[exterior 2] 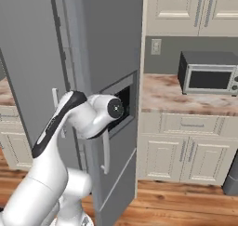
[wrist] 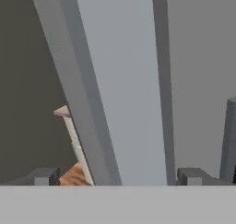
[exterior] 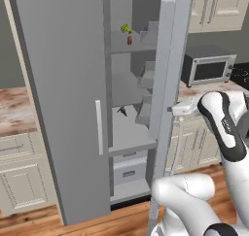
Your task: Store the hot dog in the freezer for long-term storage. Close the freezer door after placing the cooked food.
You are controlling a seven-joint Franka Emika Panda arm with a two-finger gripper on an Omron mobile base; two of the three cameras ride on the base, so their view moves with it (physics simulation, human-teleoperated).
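At the left of the left base view, the plain grey door (exterior: 58, 99) is standing shut, its white handle facing the camera. Just right of it the freezer (exterior: 131, 109) is showing its open interior. The hot dog (exterior: 130, 39) is lying on an upper shelf, in the upper middle of the frame, touching or just beside a small green leafy item (exterior: 126, 29); placement therefore appears to be done, and closing appears to be the step in hand. A small dark object on the middle shelf is too small to identify.

Further right, the freezer door (exterior: 168, 75) is standing ajar, seen edge-on. The gripper (wrist: 117, 177) is sitting released in the hand view, its tips spread wide to either side of the door's edge (nothing is being grasped), probably positioned to push the door.

At the right, a microwave (exterior: 208, 66) is resting on the counter (exterior: 192, 92), well clear of the door's swing.
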